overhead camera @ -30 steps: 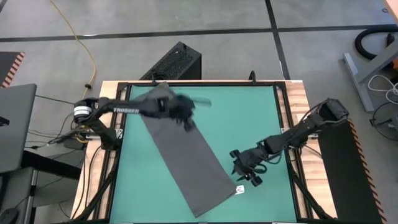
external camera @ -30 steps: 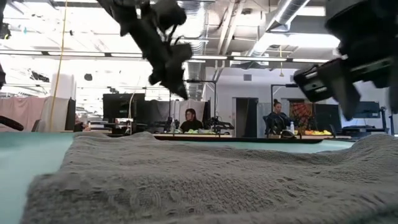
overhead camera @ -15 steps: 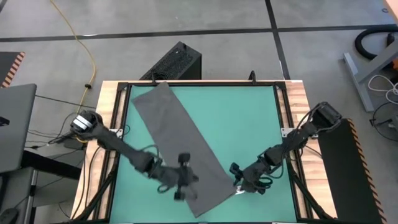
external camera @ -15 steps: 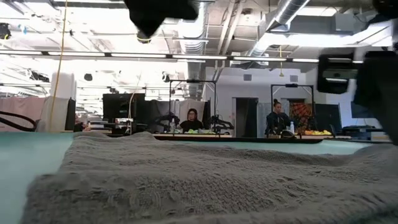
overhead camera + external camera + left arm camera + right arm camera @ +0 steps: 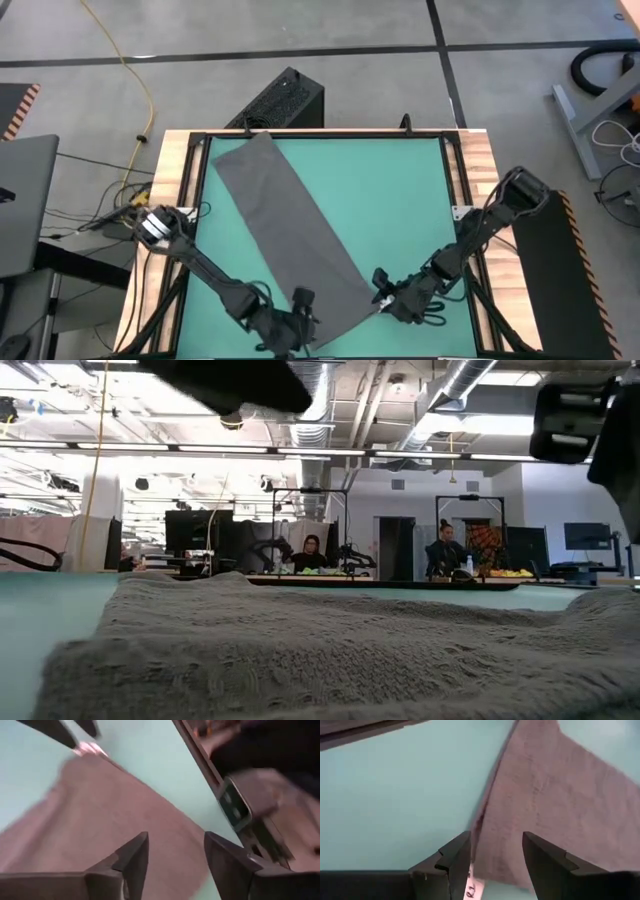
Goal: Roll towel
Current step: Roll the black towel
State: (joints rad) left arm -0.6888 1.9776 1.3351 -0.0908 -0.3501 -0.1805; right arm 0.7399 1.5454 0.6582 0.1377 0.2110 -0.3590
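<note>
Left gripper [image 5: 300, 312] spread above flat, nubby towel [image 5: 290, 235].

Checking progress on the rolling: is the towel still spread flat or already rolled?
Spread flat, unrolled: the towel lies as one long diagonal strip across the green mat, with no roll at either end.

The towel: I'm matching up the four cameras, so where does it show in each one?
High view: the towel lies diagonally across the green mat.
Low view: the towel fills the foreground.
Left wrist view: the towel lies past the left gripper.
Right wrist view: the towel lies past the right gripper.
Shared landmark: the green mat.
</note>
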